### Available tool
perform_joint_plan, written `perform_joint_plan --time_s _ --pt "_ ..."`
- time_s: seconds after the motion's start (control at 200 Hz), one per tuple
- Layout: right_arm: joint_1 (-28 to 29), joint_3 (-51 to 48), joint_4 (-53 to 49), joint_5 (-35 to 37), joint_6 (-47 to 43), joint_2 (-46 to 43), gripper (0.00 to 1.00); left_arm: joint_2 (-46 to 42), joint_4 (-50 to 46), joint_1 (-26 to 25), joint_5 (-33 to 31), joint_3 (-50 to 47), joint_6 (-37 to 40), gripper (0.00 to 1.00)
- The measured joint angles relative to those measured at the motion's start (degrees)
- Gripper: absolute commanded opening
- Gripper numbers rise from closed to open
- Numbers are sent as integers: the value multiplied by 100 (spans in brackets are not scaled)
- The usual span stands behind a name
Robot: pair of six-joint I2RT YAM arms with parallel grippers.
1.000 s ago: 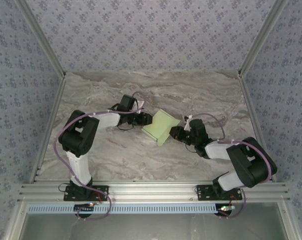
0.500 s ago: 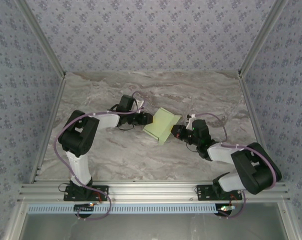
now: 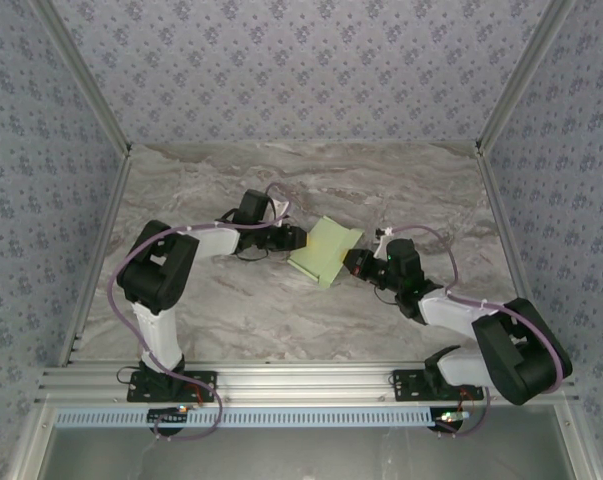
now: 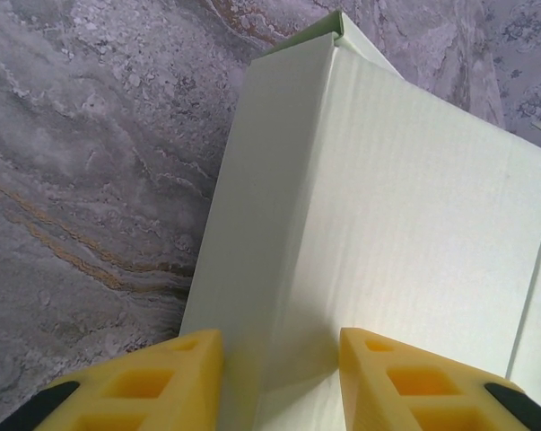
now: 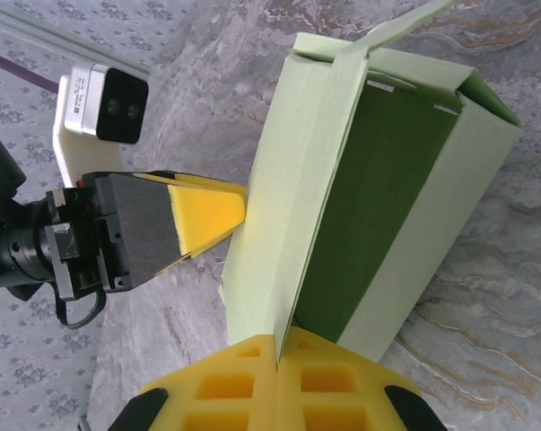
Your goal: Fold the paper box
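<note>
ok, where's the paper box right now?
Top view: the paper box is near the middle of the table, between the arms, with the left claw at its left side and the right claw pinched on its right flap.

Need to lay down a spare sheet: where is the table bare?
Bare: the far strip of table along the back wall, and the near strip before the aluminium rail. Crowded: mid-table, where the left hand and right hand meet on the paper box.
</note>
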Motion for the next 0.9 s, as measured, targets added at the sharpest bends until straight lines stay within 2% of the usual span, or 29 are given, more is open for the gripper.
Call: perform_joint_plan --time_s 0.265,0.5,0.899 --pt "-44 0 -107 105 -35 391 5 31 -358 -90 -251 136 225 37" --pt "-131 13 -7 59 -44 758 10 31 -601 -146 -487 192 352 31" --pt "-278 208 -208 -15 -323 833 17 31 -450 -83 -319 76 42 22"
